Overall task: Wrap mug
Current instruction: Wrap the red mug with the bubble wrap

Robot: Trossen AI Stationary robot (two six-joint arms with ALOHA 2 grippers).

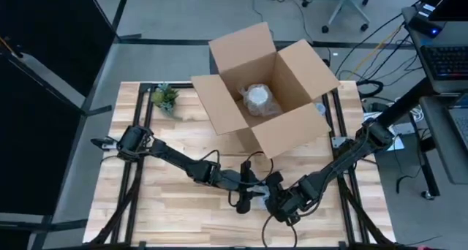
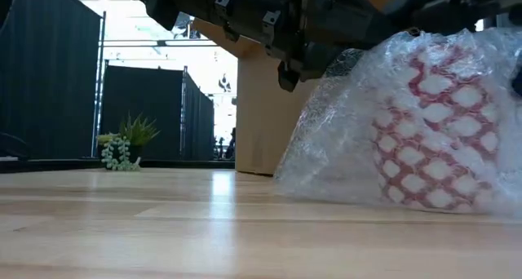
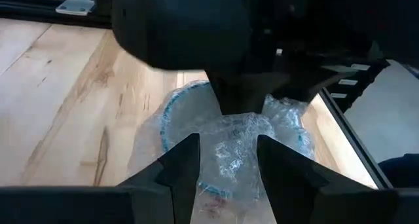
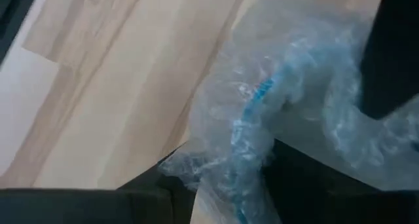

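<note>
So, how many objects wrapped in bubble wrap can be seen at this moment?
2. One wrapped bundle lies inside the open cardboard box at the far side of the table. The mug, red-and-white patterned and covered in wrap, stands near the front edge under both arms. Others may be hidden inside the box.

Even overhead light, bright backlit doorway glare (low view), blurred wrist close-ups.

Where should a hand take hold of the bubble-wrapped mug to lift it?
Across the mug's wrapped body, coming from above: it stands upright on the table, its sides free. The loose bubble wrap skirting its base would probably slip or pull off.
</note>
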